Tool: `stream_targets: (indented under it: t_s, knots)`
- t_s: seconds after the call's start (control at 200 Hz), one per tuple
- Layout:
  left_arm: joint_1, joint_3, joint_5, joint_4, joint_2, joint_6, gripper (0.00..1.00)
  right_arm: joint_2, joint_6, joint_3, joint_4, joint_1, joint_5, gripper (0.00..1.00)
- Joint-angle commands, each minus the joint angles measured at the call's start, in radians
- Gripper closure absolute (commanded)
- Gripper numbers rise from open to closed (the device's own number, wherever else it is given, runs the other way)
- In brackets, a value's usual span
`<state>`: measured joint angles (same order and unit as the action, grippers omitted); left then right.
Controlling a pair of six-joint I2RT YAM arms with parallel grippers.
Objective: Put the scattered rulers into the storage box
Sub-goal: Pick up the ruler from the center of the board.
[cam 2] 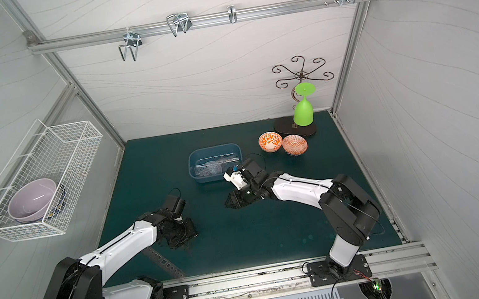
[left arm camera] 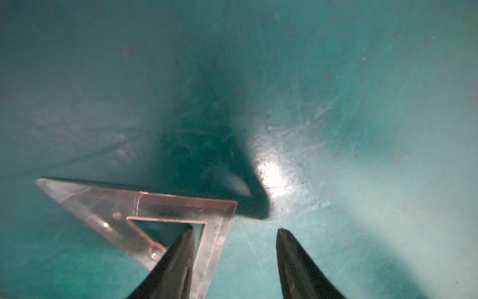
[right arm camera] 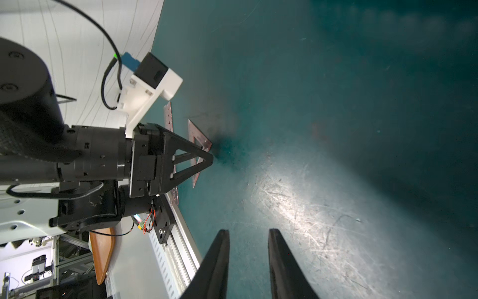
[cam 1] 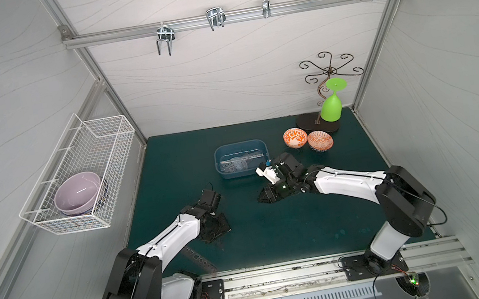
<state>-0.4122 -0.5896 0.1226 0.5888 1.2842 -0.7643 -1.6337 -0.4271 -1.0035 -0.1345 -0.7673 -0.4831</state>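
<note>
Left wrist view: your left gripper (left arm camera: pixel 235 229) stands open astride one edge of the set square (left arm camera: pixel 144 204), lower left on the desk — one finger inside its cut-out, placed to pinch it. Your right gripper (right arm camera: pixel 248 230) hangs open and empty; the storage box (cam 1: pixel 237 175) sits mid-frame in both top views.

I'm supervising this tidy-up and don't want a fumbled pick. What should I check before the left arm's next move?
1. Left claw straddles one side of the triangular set square: ok, one finger in the cut-out, one outside.
2. Set square gripped: not ok, the jaws stand open.
3. Right claw empty and apart: ok, open over bare mat.
4. Way to the storage box free: cannot tell, the right arm's wrist camera sits at its near corner.
5. All rulers collected: not ok, a stencil ruler lies at the mat's front edge.
</note>
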Motion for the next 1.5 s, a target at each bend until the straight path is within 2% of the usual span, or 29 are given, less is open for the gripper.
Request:
stream_targets:
  t_s: [0.0, 0.225, 0.56, 0.67, 0.735, 0.87, 0.97, 1.175, 1.495]
  knots:
    - [-0.024, 0.003, 0.047, -0.084, 0.050, -0.032, 0.46, 0.018, 0.007, -0.006, 0.007, 0.022, -0.025, 0.70]
    - [-0.127, -0.113, 0.039, -0.091, 0.141, -0.064, 0.47, 0.015, 0.001, 0.017, 0.026, 0.059, -0.054, 0.73]
    - [-0.187, -0.222, 0.089, -0.198, 0.300, -0.101, 0.49, 0.044, 0.000, 0.077, 0.052, 0.112, -0.099, 0.73]
    - [-0.183, -0.242, 0.063, -0.160, 0.261, -0.079, 0.50, 0.032, -0.028, 0.102, 0.109, 0.108, -0.146, 0.79]
    - [-0.147, -0.222, 0.047, -0.124, 0.187, -0.054, 0.51, 0.009, -0.043, 0.104, 0.146, 0.084, -0.162, 0.81]
    - [0.005, -0.125, 0.085, -0.099, -0.002, -0.022, 0.54, -0.088, -0.070, 0.063, 0.212, -0.007, -0.161, 0.87]
    - [0.095, -0.085, 0.105, -0.083, -0.075, 0.009, 0.54, -0.194, -0.079, -0.014, 0.233, -0.076, -0.170, 0.93]
    - [0.202, -0.011, 0.214, -0.143, -0.042, 0.016, 0.54, -0.351, -0.069, -0.134, 0.214, -0.143, -0.162, 0.96]
    - [0.241, 0.014, 0.257, -0.172, -0.026, 0.031, 0.51, -0.414, -0.055, -0.163, 0.181, -0.162, -0.128, 0.98]
